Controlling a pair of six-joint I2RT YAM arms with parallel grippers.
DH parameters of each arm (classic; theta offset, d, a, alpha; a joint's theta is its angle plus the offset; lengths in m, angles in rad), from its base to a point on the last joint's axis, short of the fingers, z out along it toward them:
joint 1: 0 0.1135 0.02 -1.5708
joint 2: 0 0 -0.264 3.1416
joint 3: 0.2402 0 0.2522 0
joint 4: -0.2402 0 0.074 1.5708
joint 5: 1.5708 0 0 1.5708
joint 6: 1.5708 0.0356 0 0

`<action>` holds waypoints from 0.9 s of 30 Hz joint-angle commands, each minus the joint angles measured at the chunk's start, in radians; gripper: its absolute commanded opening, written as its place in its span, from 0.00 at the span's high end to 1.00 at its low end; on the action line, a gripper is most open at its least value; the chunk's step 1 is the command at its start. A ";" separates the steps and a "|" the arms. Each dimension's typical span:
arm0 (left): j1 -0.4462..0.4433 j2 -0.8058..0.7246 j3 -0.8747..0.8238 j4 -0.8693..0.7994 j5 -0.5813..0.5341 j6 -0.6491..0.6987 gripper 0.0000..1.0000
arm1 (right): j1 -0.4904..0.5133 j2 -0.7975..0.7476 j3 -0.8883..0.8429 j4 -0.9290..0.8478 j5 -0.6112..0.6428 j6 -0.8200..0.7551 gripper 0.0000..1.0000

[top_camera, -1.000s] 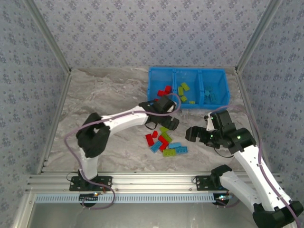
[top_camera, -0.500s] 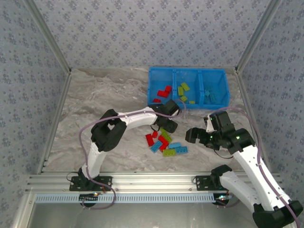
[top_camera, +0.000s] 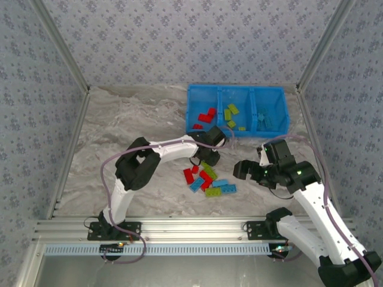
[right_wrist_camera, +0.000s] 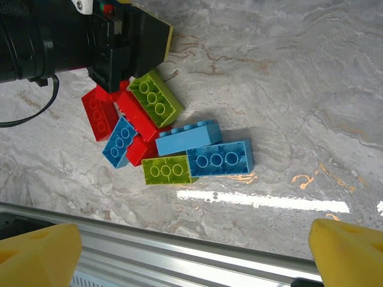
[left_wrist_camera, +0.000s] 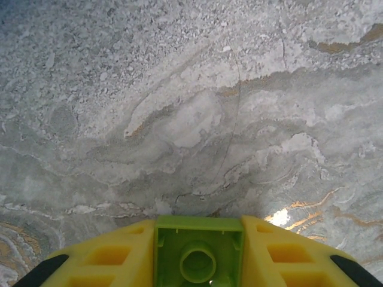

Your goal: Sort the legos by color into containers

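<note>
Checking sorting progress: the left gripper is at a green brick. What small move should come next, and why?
Probably lift straight up: the left gripper clamps the lime green brick on both sides, and the middle compartment, already holding green bricks, lies just beyond.

Red, lime-green and light-blue legos clustered left of centre; left gripper, upper left, covers the end of a lime-green brick; right gripper spread wide at the bottom corners.

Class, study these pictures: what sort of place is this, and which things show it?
Probably a robotics lab test cell: two robot arms bolted to an aluminium rail, patterned walls, and lego bricks near a blue bin.
</note>
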 commanded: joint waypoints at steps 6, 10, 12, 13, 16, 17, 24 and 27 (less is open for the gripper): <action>-0.046 -0.204 0.070 0.090 -0.053 0.101 0.67 | 0.008 -0.043 0.095 0.006 0.098 0.037 0.00; -0.043 -0.160 0.148 0.206 -0.169 0.188 0.68 | 0.005 -0.050 0.107 0.005 0.107 0.066 0.00; -0.033 -0.094 0.226 0.249 -0.215 0.222 0.67 | 0.007 -0.054 0.106 0.004 0.101 0.078 0.00; -0.025 -0.055 0.279 0.252 -0.226 0.228 0.67 | 0.008 -0.058 0.105 0.004 0.101 0.085 0.00; 0.001 0.072 0.457 0.251 -0.233 0.240 0.67 | 0.008 -0.079 0.104 0.001 0.102 0.100 0.00; 0.011 0.113 0.511 0.248 -0.240 0.241 0.65 | 0.008 -0.086 0.106 -0.003 0.105 0.102 0.00; 0.046 0.371 0.953 0.091 -0.244 0.246 0.47 | 0.007 -0.116 0.151 -0.045 0.137 0.104 0.00; 0.047 0.421 1.106 -0.001 -0.222 0.234 0.46 | 0.007 -0.116 0.160 -0.060 0.153 0.100 0.00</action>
